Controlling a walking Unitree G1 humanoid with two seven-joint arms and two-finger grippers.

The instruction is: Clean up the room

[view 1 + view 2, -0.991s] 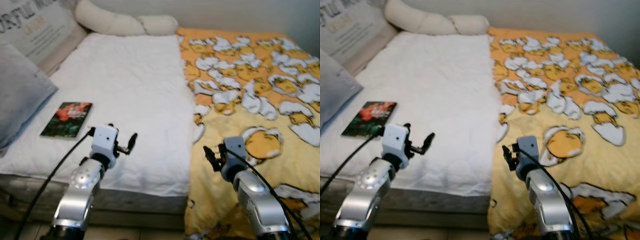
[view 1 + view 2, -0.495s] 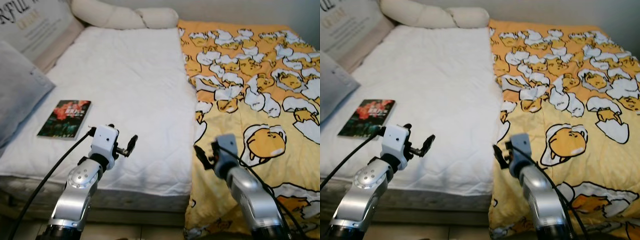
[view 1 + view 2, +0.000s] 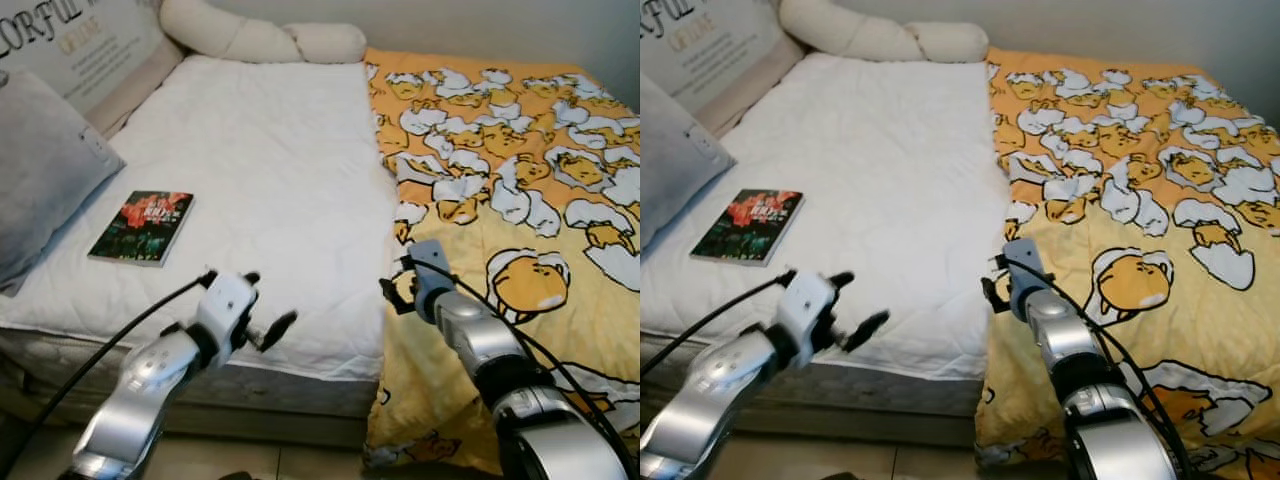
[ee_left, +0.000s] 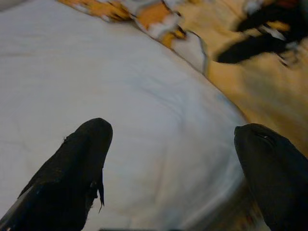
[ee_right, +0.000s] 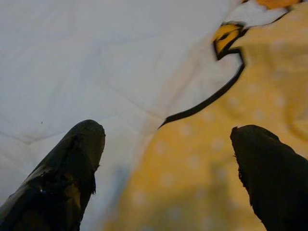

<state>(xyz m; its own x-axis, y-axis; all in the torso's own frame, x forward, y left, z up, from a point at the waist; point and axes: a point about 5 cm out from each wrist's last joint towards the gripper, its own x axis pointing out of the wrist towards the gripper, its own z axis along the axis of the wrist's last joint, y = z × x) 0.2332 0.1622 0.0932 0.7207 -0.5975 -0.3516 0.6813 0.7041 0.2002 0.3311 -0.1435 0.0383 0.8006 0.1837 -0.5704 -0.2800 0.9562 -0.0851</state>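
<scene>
**Both end effectors open over the bed's near edge**

Above the near edge of the bed (image 3: 270,180), the left end effector (image 3: 262,310) hangs with its two black fingers spread wide, holding nothing; its wrist view shows the white quilt between the fingertips (image 4: 84,144) and no contact with it. The right end effector (image 3: 393,293) sits further right, over the line where the white quilt meets the yellow blanket (image 3: 500,200). Its fingers (image 5: 72,159) are also parted and empty, and its wrist view looks at a slant onto that seam, the white cloth under one finger and the yellow cloth under the other. The tips do not touch the fabric.

A book (image 3: 142,227) with a dark cover and red print lies flat on the white quilt, toward the robot's left and well apart from both end effectors. A grey pillow (image 3: 45,170) leans just beside it at the left edge of the bed. A long cream bolster (image 3: 260,40) lies across the head of the bed, and a pale cushion with lettering (image 3: 90,45) stands in the far left corner. The yellow blanket, printed with white and orange cartoon shapes, covers the right half of the bed and drapes over its near side. A plain pale wall (image 3: 450,25) runs behind.
</scene>
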